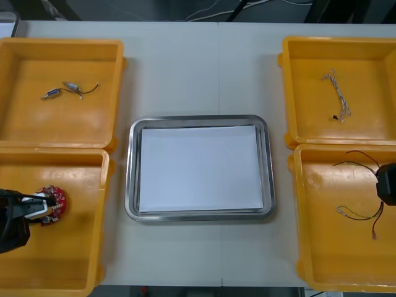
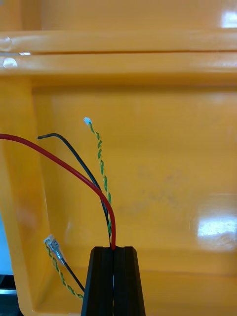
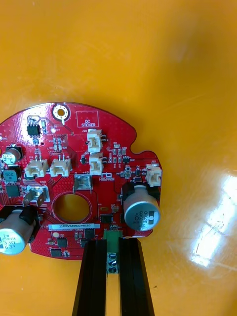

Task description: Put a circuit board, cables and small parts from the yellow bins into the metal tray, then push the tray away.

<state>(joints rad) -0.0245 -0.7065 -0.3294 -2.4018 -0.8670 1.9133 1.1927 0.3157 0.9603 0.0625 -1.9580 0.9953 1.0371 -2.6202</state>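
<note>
Far-left corner bin [image 1: 25,117]: small metal parts [image 1: 62,91]. Near-left bin [image 1: 71,250]: left gripper [image 3: 113,243] clamped on the circuit board [image 3: 79,180]. Metal tray [image 1: 132,173] at table centre, white inside. Far-right bin [image 1: 309,114]: twisted cable [image 1: 337,94]. Near-right bin [image 1: 325,250]: right gripper [image 2: 113,249] closed on a red cable [image 2: 84,179].

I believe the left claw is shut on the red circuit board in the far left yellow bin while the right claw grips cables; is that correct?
Not quite: the left claw is shut on the red circuit board in the near left yellow bin, as the front view shows. The right claw does grip cables.
</note>
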